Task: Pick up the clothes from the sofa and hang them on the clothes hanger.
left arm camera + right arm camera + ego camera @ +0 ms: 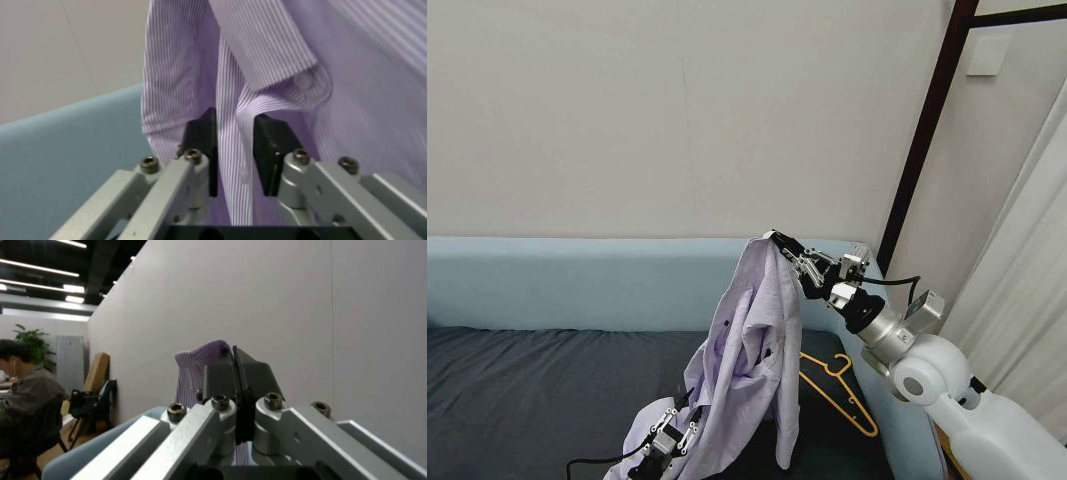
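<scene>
Plain wall, pale blue sofa point(547, 280). Near left, the left gripper point(664, 440) has its pads apart around a fold of the lilac shirt point(762, 330), which dangles over the seat. The right gripper point(785, 247) is pinched on the shirt's top edge. Looks light and floppy, so I'd grab the collar.

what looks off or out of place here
The yellow hanger lies loose on the sofa, beside the shirt, not in it. The shirt dangles crumpled from the right gripper; the left gripper straddles a lower fold.
</scene>
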